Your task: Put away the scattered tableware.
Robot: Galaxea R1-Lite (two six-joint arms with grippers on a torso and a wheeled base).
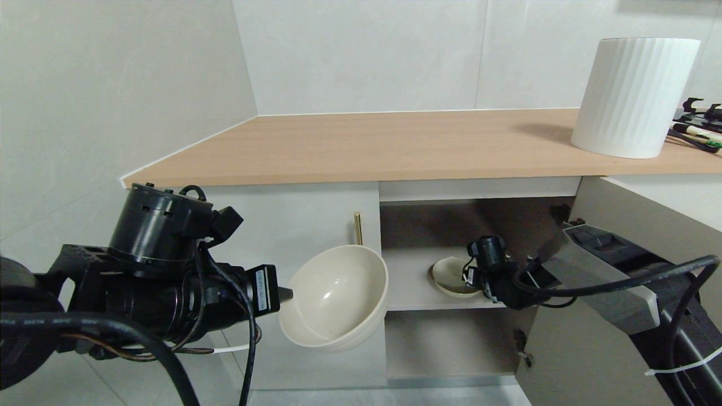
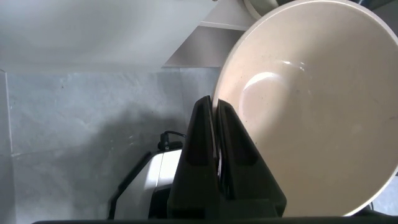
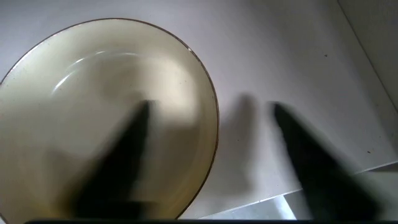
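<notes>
Before you runs a wooden countertop [image 1: 366,144], bearing a tall white ribbed container [image 1: 634,96] at its right end, with a few dark tools [image 1: 696,127] lying just beside it. Below, inside the open cabinet, a pale shelf [image 1: 409,282] carries one shallow cream dish [image 1: 448,276].

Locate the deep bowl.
Head view, left of centre: the deep bowl hangs by its rim in the left gripper, before the closed cabinet door.
</notes>
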